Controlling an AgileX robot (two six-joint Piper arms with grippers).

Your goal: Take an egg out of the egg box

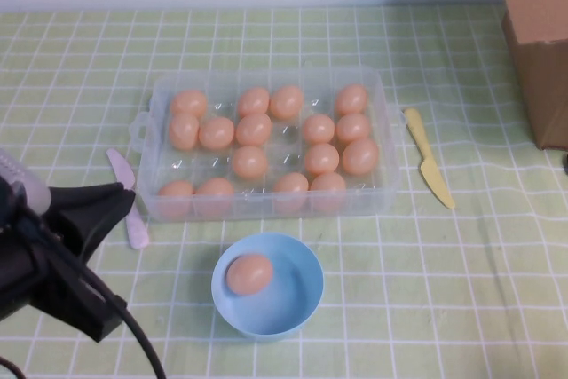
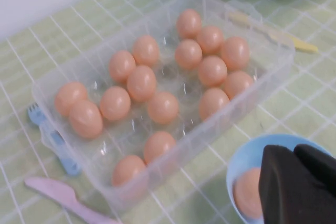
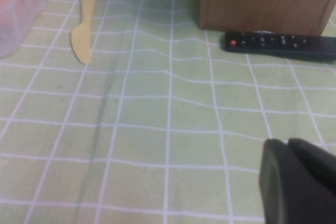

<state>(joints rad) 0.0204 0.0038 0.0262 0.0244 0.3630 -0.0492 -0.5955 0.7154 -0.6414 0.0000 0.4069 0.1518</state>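
Left gripper (image 1: 124, 206) sits lower left of the high view, off the box's front-left corner, above the cloth. Jaws closed, nothing between them. In left wrist view its fingers (image 2: 299, 182) overlap the bowl (image 1: 302, 303) rim.

Bowl is bottom centre, one egg (image 1: 249, 273) already in it, lying left of centre. So the take-out looks done, judging by layout.

Behind it, box (image 1: 383, 99) fills mid frame, lid off, approx 16 eggs still in the wells, a few wells bare in the middle row. Pink knife (image 1: 127, 197) lies along the box's left side, touching or nearly. Blue fork (image 2: 50, 135) shows beside it in left wrist view only. Yellow knife (image 1: 429, 159) right of box, apart from it.

Right gripper (image 3: 302, 182) is out of the high view; wrist cam shows it low over bare cloth, jaws together, empty. Remote (image 3: 280, 44) and carton (image 1: 541, 33) beyond it, upper right.

Handling est.: egg looks light, hard plastic, smooth, so slippery and rolls easily. Best hold is across the short axis at the widest part, from above, light squeeze. Box is thin, flexy, prob slides if nudged.
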